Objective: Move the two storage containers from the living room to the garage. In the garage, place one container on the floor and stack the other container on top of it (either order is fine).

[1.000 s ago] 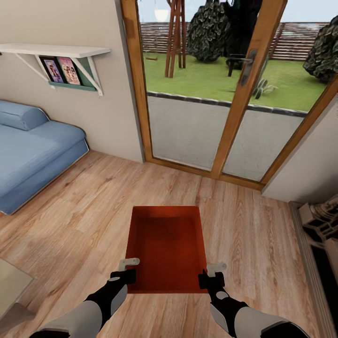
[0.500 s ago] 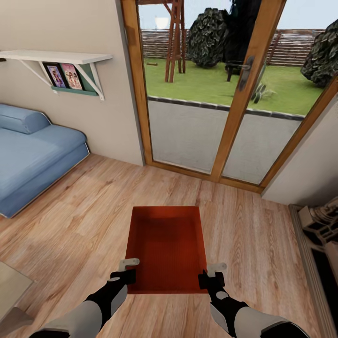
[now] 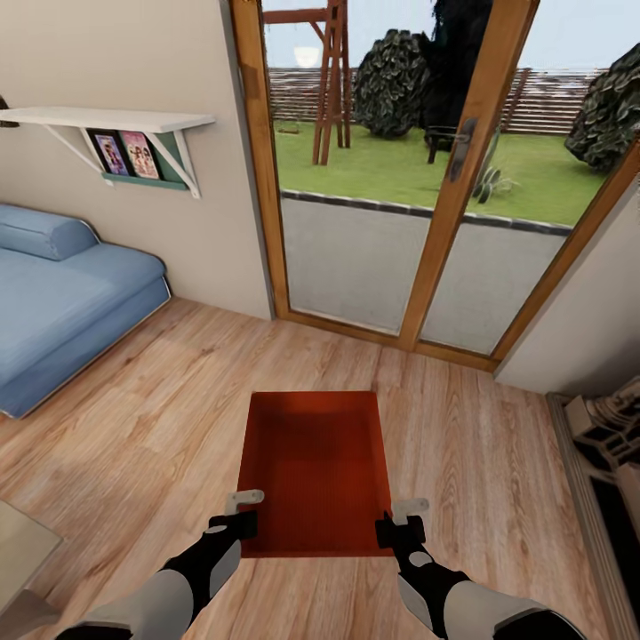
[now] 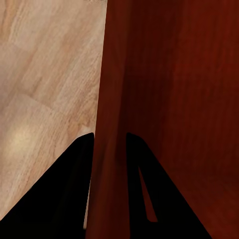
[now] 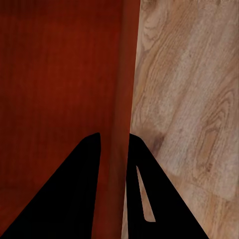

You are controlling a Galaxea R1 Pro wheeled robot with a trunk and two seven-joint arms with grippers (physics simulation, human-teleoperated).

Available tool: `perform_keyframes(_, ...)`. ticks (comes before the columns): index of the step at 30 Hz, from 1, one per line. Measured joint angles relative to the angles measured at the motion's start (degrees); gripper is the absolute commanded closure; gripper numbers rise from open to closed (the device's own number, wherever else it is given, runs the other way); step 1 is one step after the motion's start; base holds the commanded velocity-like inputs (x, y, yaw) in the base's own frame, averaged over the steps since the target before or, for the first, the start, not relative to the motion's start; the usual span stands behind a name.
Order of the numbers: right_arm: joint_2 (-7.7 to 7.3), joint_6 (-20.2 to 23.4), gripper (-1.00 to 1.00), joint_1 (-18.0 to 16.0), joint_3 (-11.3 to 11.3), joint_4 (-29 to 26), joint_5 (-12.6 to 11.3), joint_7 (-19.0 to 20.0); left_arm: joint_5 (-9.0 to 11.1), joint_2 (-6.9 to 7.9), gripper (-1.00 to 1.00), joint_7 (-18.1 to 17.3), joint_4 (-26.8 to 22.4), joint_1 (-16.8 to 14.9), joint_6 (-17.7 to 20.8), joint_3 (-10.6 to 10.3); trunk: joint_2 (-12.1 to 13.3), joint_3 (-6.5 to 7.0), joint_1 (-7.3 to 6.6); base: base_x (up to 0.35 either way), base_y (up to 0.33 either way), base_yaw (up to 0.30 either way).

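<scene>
One orange-red storage container (image 3: pixel 316 467) is held out in front of me above the light wood-plank floor (image 3: pixel 160 418) of the living room. My left gripper (image 3: pixel 242 520) is shut on its left wall near the closest corner. My right gripper (image 3: pixel 391 526) is shut on its right wall. In the left wrist view the wall (image 4: pixel 110 124) runs between the two dark fingers (image 4: pixel 74 189). The right wrist view shows the same, with the wall (image 5: pixel 122 114) pinched between dark fingers (image 5: pixel 79 189). The bin's inside looks empty.
A blue sofa (image 3: pixel 62 311) stands at the left under a white wall shelf (image 3: pixel 116 120). Ahead is a wood-framed glass door (image 3: pixel 400 196) onto a garden. A dark low unit (image 3: pixel 604 462) lines the right edge. A pale table corner (image 3: pixel 18 542) sits at lower left.
The whole view has shifted slightly: the sofa, shelf and door frame slid a little down and right, so the camera moved. The container and both grippers keep their place in the picture.
</scene>
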Motion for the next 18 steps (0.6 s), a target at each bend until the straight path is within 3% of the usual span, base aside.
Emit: perform_keyframes(18,0.00,0.05,1.00,0.00,0.06,0.00,-0.05,0.00,0.00,0.00,1.00,0.00,0.02,0.00,0.01,0.02,0.00,1.62,0.00,0.000,0.000,0.000)
